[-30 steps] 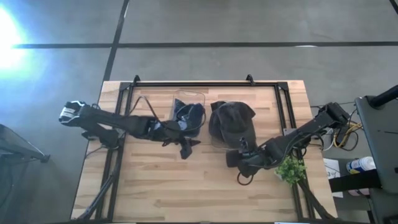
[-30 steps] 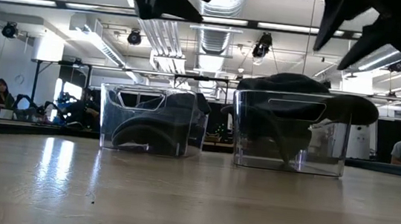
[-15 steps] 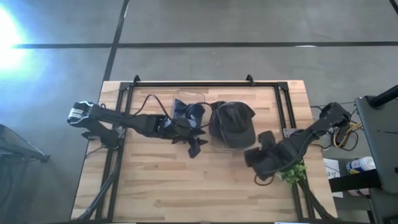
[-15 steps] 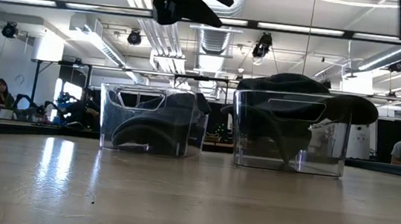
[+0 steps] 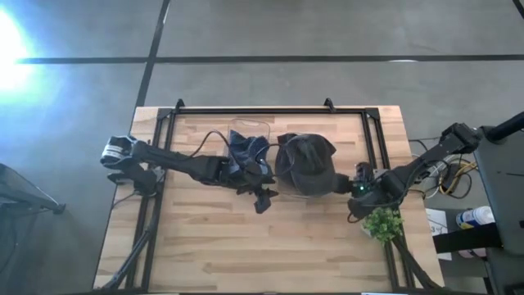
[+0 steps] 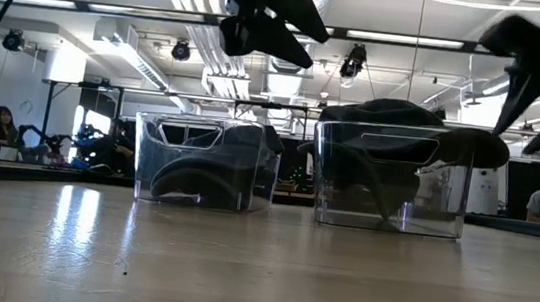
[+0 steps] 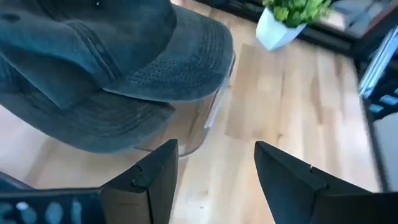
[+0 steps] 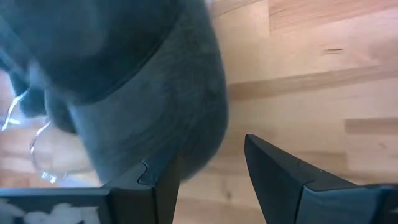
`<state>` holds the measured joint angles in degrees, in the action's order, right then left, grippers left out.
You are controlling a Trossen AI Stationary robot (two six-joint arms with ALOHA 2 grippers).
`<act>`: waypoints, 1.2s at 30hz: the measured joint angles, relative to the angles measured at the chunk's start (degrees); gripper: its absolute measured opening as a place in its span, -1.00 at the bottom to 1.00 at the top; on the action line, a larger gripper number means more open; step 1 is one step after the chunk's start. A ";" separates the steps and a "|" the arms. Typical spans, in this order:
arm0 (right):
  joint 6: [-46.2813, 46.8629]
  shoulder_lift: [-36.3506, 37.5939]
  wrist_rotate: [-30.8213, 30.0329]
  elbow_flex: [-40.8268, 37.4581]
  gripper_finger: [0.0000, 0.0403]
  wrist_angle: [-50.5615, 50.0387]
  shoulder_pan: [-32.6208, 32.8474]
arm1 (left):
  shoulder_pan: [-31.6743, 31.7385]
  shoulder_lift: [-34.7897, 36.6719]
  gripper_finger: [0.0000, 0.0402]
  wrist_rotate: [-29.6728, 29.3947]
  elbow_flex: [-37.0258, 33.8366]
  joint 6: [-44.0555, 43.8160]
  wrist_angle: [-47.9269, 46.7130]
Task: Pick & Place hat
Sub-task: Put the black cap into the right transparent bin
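Hat [image 5: 304, 161] is sitting atop its clear bin [image 6: 391, 179], just ahead of the right tool [image 5: 354, 182], which is closing in, fingers apart, nothing gripped; left tool [image 5: 264, 199], also apart, is hovering nearby.

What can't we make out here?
- Right bin: high view, the hat covers it almost fully.
- Left bin contents: low view, only a dark shape through the wall.
- Right gripper contact with the hat's brim: right wrist view too close, hat fills much of the left half.
- Left gripper: open, empty.
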<state>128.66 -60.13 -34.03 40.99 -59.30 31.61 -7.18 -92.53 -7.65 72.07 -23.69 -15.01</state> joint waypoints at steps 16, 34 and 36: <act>-4.66 3.11 -7.11 -13.26 -0.15 19.15 -0.95 | 0.35 -6.37 0.03 0.19 1.11 7.06 -4.53; -18.83 3.03 -12.62 -13.60 -0.15 34.40 -3.10 | 0.46 -11.76 0.03 0.90 1.73 10.24 -1.24; -20.21 3.03 -12.65 -10.96 -0.15 31.58 -3.84 | 0.46 -11.72 0.03 0.84 1.96 10.24 -0.60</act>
<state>108.45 -57.10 -46.68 30.03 -27.72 27.77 -6.72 -104.24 -6.81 74.02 -13.45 -15.61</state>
